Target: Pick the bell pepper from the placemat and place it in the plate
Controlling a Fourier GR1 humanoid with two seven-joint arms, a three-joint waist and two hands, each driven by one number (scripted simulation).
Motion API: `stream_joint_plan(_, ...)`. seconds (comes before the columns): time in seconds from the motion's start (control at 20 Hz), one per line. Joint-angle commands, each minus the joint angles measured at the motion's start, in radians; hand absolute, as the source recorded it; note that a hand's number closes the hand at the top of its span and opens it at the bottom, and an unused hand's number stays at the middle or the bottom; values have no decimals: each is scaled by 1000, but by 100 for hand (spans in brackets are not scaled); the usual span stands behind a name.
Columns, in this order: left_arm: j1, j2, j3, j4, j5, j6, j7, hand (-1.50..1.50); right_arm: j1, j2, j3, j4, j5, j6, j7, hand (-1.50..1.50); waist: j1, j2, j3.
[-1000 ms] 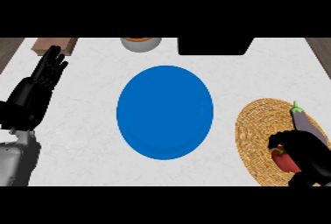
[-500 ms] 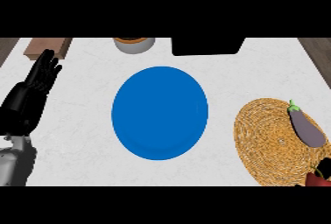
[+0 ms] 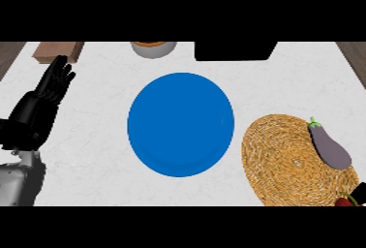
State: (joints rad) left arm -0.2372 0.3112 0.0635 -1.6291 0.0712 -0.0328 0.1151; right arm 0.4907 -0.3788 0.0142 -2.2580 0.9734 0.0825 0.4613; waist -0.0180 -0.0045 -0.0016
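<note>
A round blue plate (image 3: 181, 124) lies in the middle of the white counter. To its right is a woven straw placemat (image 3: 293, 160) with a purple eggplant (image 3: 330, 147) on its right side. At the lower right corner only a sliver of the red bell pepper (image 3: 344, 201) shows, at the placemat's near edge. A black bit of my right hand (image 3: 359, 190) sits right beside it, the rest cut off by the view's edge. My left hand (image 3: 39, 109) rests open at the far left, fingers pointing up, well away from the plate.
Along the counter's far edge stand a brown block (image 3: 57, 50), a grey bowl with orange contents (image 3: 153, 48) and a black box (image 3: 235, 50). The counter's left edge runs just beside my left hand.
My right hand with the red pepper has slid down and right, from over the placemat's near side to the view's corner. The eggplant now shows in full. The left hand stays put.
</note>
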Motion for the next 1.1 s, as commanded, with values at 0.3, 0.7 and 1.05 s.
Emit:
stream_joint_plan(0.3, -23, 14, 24, 17, 30, -37, 6, 0, -169, 142, 241, -256, -33, 36, 78, 150, 18, 3, 0)
stream_joint_plan(0.7, 19, -15, -2, -21, 7, -37, 0, 0, -644, 295, 442, -76, 107, 204, 373, 150, 34, 4, -1)
stream_joint_plan(1.05, -27, -41, -1, 56, -32, -20, -36, 0, -948, 377, 387, 299, -32, 50, 433, 150, 30, 8, 1)
